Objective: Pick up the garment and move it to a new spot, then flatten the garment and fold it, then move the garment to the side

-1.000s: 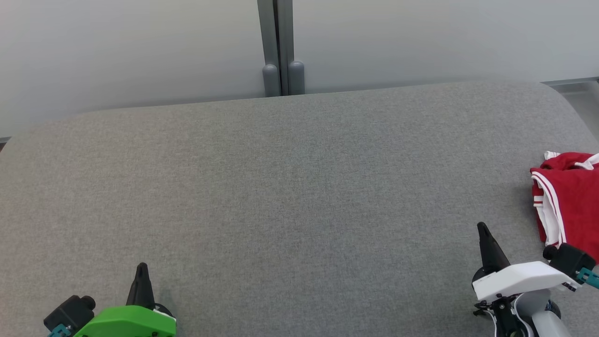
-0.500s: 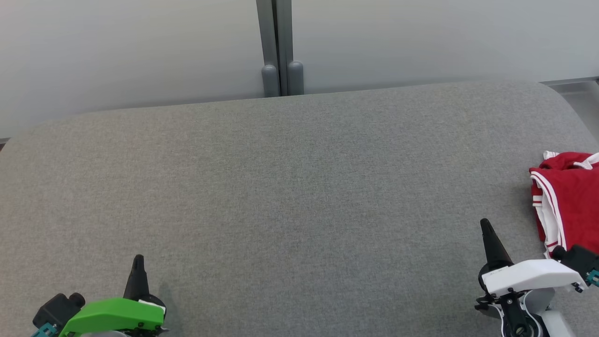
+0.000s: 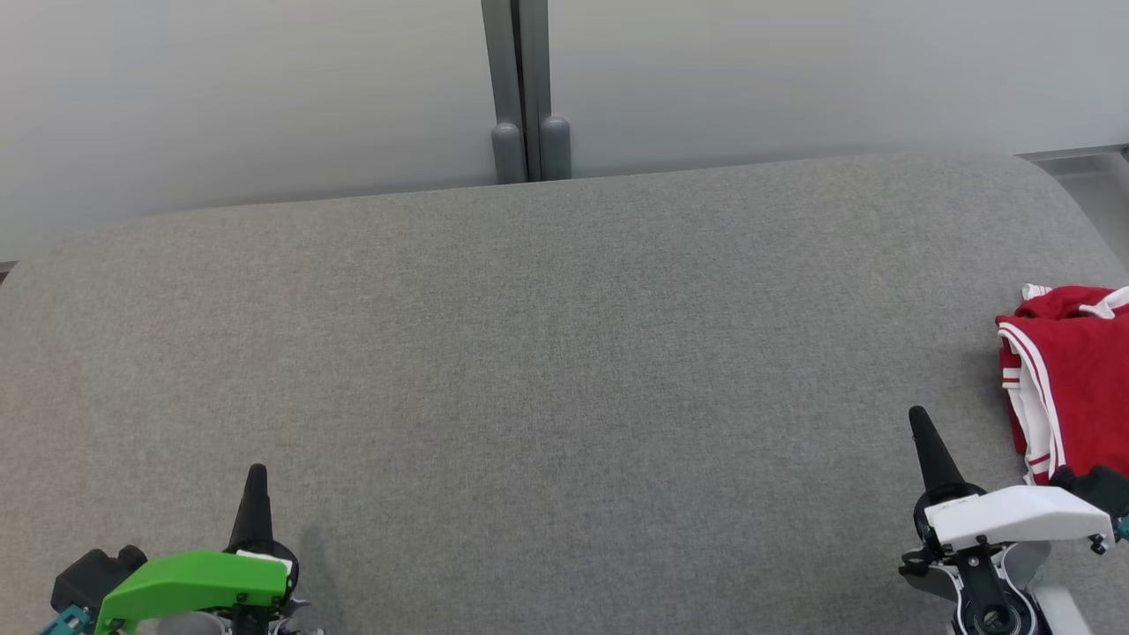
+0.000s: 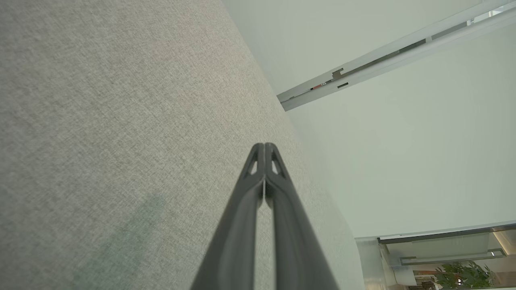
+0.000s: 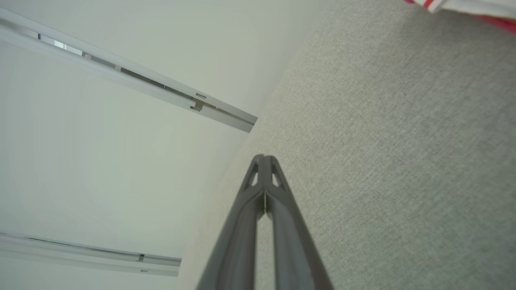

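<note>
Our right hand (image 3: pixel 919 414) sits at the near right of the grey fabric worktop (image 3: pixel 564 353). Its two dark fingers are pressed together to a single point and hold nothing. The right wrist view shows the same meeting tips over bare fabric. Our left hand (image 3: pixel 257 472) is at the near left, its fingers also together and empty, pointing toward the far side.

A little farther out, the garment (image 3: pixel 1067 379) lies folded in layers at the right edge of the worktop, just to the right of the right hand. It is red with white striped trim, and a strip of it shows at the top right corner of the right wrist view. The part we see runs near to far, with the striped edge turned left toward the open worktop. We cannot tell how far it spreads to the right, because the head view cuts it off.

We judge the right hand much the nearer one, since the left is well apart across the worktop's width. To take the garment, the right hand would have to part its fingers and swing right and slightly far.

Past the far edge, a grey post (image 3: pixel 527 150) stands against a pale wall (image 3: pixel 265 88).
</note>
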